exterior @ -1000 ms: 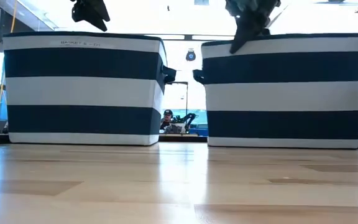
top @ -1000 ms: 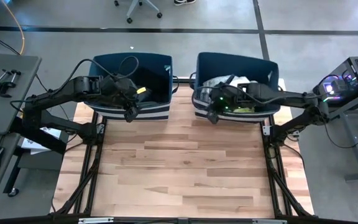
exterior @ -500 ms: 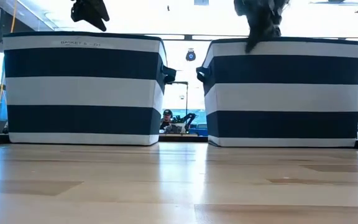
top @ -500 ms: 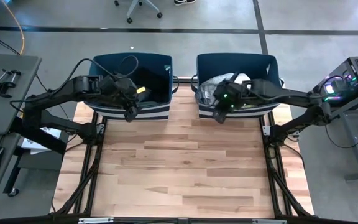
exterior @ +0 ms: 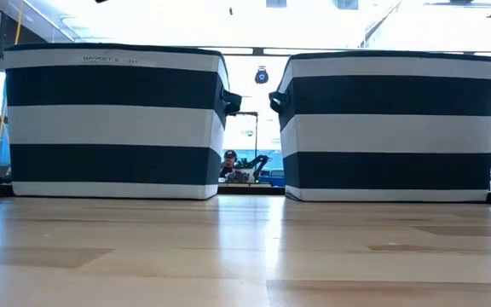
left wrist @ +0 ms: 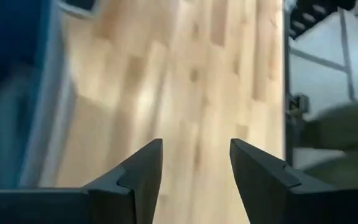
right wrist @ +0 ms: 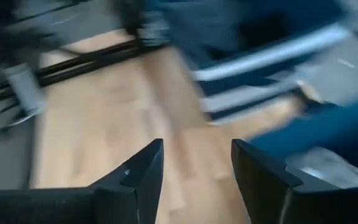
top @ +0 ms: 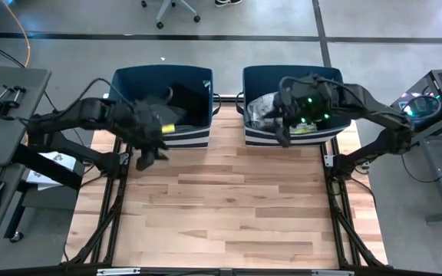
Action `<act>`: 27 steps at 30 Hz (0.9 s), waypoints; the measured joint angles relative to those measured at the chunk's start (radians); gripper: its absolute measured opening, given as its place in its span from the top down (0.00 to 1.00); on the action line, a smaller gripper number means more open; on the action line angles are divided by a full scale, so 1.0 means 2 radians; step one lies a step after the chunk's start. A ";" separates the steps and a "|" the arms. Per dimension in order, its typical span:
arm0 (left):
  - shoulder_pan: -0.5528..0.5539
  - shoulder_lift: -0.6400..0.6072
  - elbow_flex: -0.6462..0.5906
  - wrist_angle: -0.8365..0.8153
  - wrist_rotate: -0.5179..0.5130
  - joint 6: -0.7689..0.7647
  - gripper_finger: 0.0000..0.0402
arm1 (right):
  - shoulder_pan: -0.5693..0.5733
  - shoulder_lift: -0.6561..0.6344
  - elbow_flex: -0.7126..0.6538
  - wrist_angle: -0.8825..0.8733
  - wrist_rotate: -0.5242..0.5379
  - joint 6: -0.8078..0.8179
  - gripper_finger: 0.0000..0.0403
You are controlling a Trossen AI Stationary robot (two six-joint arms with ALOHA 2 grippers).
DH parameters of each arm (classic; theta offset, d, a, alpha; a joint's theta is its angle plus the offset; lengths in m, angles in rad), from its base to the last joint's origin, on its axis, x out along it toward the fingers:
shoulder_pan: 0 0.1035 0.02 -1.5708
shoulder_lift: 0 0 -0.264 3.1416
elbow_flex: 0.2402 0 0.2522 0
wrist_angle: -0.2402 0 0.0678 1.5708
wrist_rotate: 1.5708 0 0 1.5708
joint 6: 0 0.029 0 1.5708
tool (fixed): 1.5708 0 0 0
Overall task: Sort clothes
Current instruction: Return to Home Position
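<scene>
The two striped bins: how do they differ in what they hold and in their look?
The left bin holds dark clothes; the right bin holds light clothes and a neon yellow one. The left bin bears small print on its top stripe; the right bin shows none. Both are navy-and-white striped, upright.

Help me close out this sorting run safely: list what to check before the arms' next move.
1. Left gripper empty: ok, open, nothing held, above the table in front of the left bin.
2. Right gripper empty: ok, open, by the front of the right bin.
3. No garments left on the table: ok, none shows on the wood.
4. Both bins upright, side by side: ok.
5. Nothing hanging over the bins' front walls: ok in the low view.
6. Clothes lying inside the right bin: ok; the left bin's contents: ok, dark clothes inside.
</scene>
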 joint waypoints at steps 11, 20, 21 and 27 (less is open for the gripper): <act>-0.113 -0.062 -0.006 0.152 -0.132 -0.077 0.75 | 0.098 -0.132 -0.125 0.099 -0.107 0.064 0.68; -0.129 -0.219 -0.183 0.359 -0.197 -0.103 0.80 | 0.112 -0.361 -0.373 0.340 -0.092 0.117 0.83; -0.129 -0.236 -0.210 0.389 -0.203 -0.103 0.80 | 0.112 -0.381 -0.399 0.367 -0.088 0.120 0.84; -0.129 -0.297 -0.337 0.548 -0.237 -0.075 0.81 | 0.112 -0.482 -0.533 0.489 -0.084 0.126 0.88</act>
